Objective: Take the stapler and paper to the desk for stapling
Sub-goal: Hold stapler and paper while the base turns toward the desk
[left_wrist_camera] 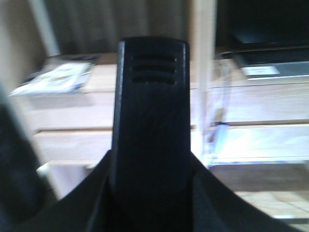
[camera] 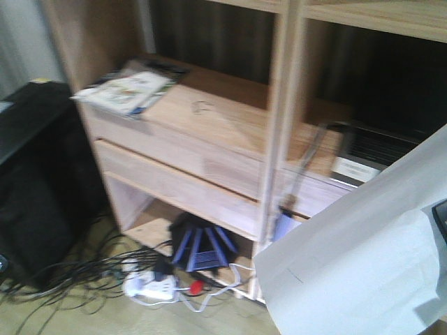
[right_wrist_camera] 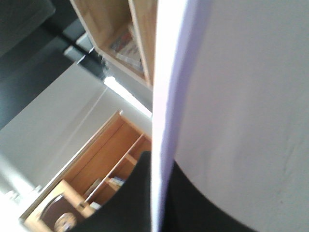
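Clamping paper (right_wrist_camera: 241, 96) in right fingers (right_wrist_camera: 130, 208), apparently stapler (left_wrist_camera: 149, 125) in left fingers (left_wrist_camera: 227, 212); risking paper flopping beyond fingers, snagging shelving unit (camera: 209, 153), slipping out.

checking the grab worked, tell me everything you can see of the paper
The paper is one large white sheet with a tiny dark mark near its lower left and a crease toward its right side. It hangs tilted in the air in front of the shelf unit. Its edge runs down into the dark right gripper, which seems to pinch it.
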Controlling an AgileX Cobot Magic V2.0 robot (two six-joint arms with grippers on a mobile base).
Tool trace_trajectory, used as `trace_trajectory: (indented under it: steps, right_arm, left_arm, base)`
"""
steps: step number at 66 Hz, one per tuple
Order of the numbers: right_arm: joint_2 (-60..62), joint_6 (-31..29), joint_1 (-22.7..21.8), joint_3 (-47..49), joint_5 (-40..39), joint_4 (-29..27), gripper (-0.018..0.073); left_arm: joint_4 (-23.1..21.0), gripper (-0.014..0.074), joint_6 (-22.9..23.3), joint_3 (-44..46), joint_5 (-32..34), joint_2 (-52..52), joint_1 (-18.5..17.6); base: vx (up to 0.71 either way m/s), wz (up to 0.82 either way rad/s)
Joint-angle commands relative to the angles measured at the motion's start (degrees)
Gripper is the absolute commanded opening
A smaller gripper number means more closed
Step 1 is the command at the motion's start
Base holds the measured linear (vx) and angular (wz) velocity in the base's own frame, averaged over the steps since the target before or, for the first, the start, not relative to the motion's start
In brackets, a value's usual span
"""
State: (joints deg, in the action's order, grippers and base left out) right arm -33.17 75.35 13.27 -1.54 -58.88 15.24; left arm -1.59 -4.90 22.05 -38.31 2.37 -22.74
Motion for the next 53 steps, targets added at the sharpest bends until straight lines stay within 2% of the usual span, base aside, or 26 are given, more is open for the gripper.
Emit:
trace_trajectory:
  steps: [1, 53]
  right_arm:
    - [-0.24, -0.34, -0.03, -0.21, -3.53, -0.12, -0.0005]
    - [-0.24, -0.34, -0.03, -0.21, -3.59, -0.12, -0.0005]
  left_arm:
    - [-0.26, -0.0007, 0.18, 1.87, 6.57, 0.64, -0.14]
    - [-0.26, -0.0007, 0.18, 1.87, 6.57, 0.64, -0.14]
  base:
    - [0.05, 0.68]
    - [0.08, 0.52]
